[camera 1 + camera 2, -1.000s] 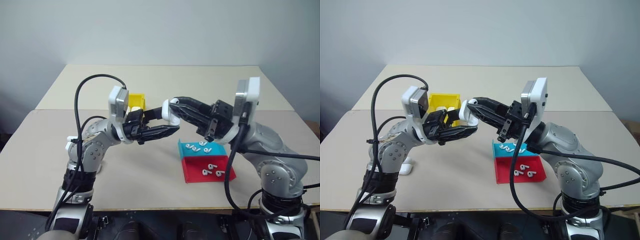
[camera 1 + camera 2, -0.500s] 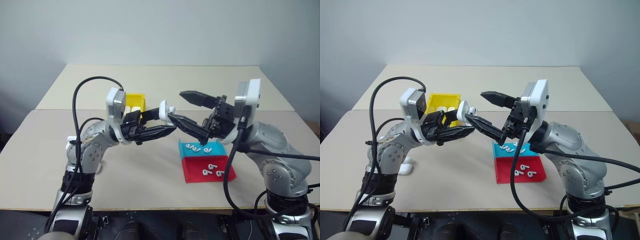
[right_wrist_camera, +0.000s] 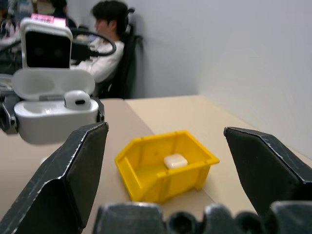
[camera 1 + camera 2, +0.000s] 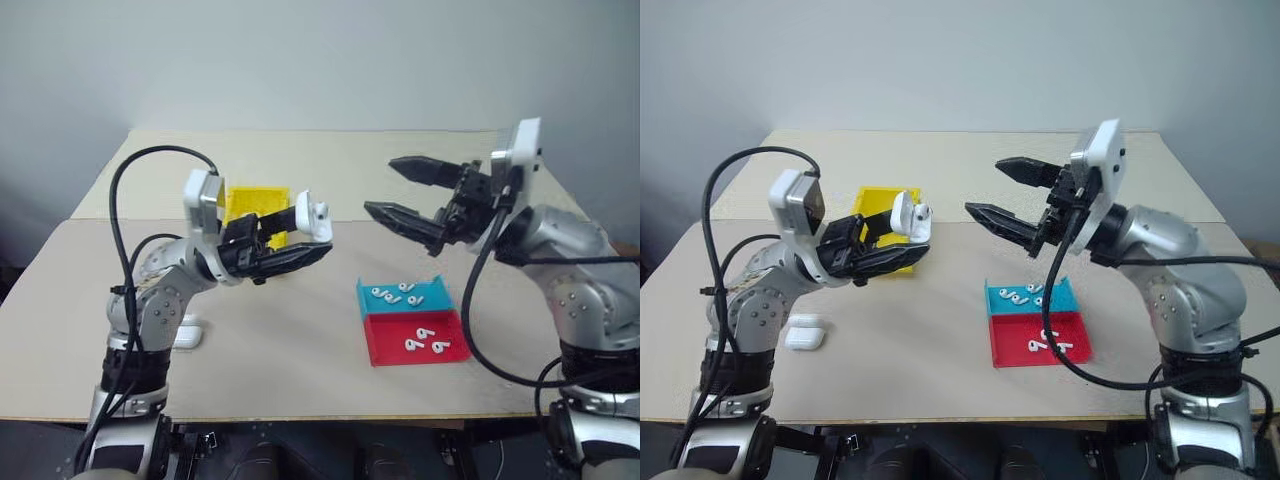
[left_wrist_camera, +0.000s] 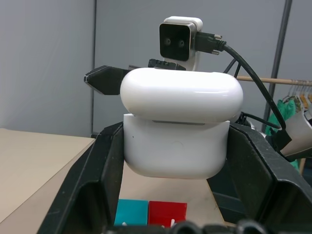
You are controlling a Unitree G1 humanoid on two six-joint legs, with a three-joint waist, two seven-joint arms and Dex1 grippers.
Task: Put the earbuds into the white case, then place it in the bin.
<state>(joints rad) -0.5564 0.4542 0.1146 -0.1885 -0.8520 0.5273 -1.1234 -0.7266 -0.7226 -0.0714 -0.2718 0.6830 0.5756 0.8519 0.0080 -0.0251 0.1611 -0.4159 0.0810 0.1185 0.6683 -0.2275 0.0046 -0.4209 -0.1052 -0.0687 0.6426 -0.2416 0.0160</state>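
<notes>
My left gripper [image 4: 308,238] is shut on the white case [image 4: 314,219], held in the air with its lid swung open. One earbud [image 3: 75,99] sits in the case's base. My right gripper [image 4: 382,186] hangs open and empty to the right of the case, a clear gap away, pointing at it. The yellow bin [image 4: 255,205] stands on the table behind my left gripper, with another white case [image 3: 175,161] lying inside it. Several loose earbuds lie on the teal tray [image 4: 428,292] and the red tray [image 4: 385,340] below my right gripper.
One more closed white case [image 4: 805,335] lies on the table near my left arm's base. A seam runs across the table behind the bin. A person [image 3: 108,34] sits in the background beyond the table.
My right gripper opened at the case and drew back to the right. My left gripper carried the open case slightly left, with an earbud left in it.
</notes>
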